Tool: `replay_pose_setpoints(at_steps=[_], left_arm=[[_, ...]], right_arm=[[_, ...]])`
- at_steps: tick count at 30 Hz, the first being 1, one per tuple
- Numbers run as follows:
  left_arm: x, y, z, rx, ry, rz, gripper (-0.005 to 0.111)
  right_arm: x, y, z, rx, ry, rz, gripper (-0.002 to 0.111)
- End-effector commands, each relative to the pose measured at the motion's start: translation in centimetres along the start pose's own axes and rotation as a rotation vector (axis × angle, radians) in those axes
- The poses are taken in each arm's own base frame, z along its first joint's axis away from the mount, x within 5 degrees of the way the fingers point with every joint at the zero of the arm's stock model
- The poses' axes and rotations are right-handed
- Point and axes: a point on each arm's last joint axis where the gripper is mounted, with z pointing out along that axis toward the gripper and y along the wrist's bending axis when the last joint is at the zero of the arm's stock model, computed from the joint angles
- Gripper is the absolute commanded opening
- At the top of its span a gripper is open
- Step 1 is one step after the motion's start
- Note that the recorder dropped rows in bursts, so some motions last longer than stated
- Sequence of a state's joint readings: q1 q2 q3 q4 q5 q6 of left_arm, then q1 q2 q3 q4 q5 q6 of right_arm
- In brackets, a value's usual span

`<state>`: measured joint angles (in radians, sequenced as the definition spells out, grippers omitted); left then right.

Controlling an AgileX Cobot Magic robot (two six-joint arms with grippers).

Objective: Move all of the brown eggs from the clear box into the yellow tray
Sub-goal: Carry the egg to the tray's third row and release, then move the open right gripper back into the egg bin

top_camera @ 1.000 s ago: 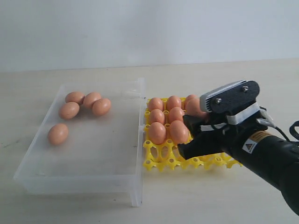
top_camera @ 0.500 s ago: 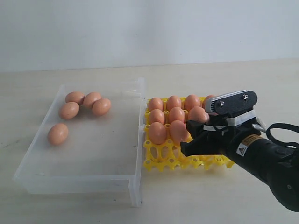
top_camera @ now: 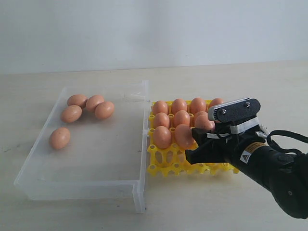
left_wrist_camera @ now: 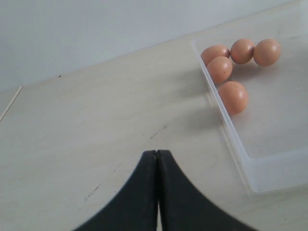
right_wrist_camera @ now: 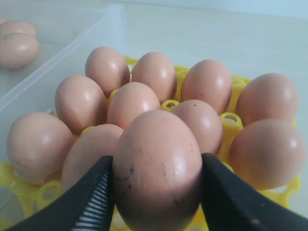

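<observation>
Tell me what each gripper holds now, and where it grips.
The right gripper pinches one egg across its sides. The left gripper is shut on nothing.

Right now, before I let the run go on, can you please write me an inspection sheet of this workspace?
Surface: pale table with a few small dark marks.
Job's things: the clear box holds five brown eggs. The yellow tray beside it holds ten others, and its front cups are free. One egg is held over the tray.
Clutter: nothing seen.
Grippers: the right gripper is shut on that egg. The left gripper is shut and empty, over bare table beside the box.
Cables: a black cable loops at the right arm, apart from the eggs.
Surroundings: plain pale wall.
</observation>
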<state>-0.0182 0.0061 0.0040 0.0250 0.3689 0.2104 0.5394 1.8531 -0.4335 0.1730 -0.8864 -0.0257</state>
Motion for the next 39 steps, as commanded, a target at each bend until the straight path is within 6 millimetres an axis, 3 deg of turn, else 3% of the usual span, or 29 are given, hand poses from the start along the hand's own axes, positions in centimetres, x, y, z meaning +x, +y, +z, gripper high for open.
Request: replay_pose_setpoints(at_steps=[1,8,19,25,29,31,33,35,38,39], left_arm=[[-0.2,0.0,-0.1,-0.002,-0.016,-0.005,0.000],[-0.2,0.0,-0.1,-0.002,-0.016,-0.005,0.000],[-0.2,0.0,-0.1,-0.002,-0.016,-0.005,0.000],[-0.2,0.0,-0.1,-0.002,-0.016,-0.005,0.000],[-0.2,0.0,-0.1,-0.002,-0.016,-0.005,0.000],[-0.2,0.0,-0.1,-0.002,-0.016,-0.005,0.000],[-0.2,0.0,-0.1,-0.002,-0.016,-0.005,0.000],[-0.2,0.0,-0.1,-0.002,-0.016,-0.005,0.000],[-0.2,0.0,-0.1,-0.002,-0.016,-0.005,0.000],[-0.2,0.0,-0.1,-0.002,-0.016,-0.005,0.000]], right_arm=[[-0.4,-0.3,0.1,0.022,-0.032,-0.027,0.000],[-0.4,-0.4,0.1,0.036,-0.029,-0.027,0.008],[-0.3,-0.4,0.1,0.036,-0.020,-0.026,0.059],[-0.1,-0.6,0.1,0.051,0.003,-0.011,0.061],[-3.6,-0.1,-2.2,0.008,0.003,0.013,0.059],[-7.0,1.1,-3.6,-0.087,0.201,0.078,0.055],[-9.6,1.5,-3.8,-0.076,0.362,0.110,0.055],[-13.2,3.3,-3.4,-0.106,0.447,0.008,0.055],[-15.1,6.5,-1.8,-0.223,0.480,-0.009,0.055],[-15.9,8.7,-0.8,-0.321,0.499,0.009,0.055]])
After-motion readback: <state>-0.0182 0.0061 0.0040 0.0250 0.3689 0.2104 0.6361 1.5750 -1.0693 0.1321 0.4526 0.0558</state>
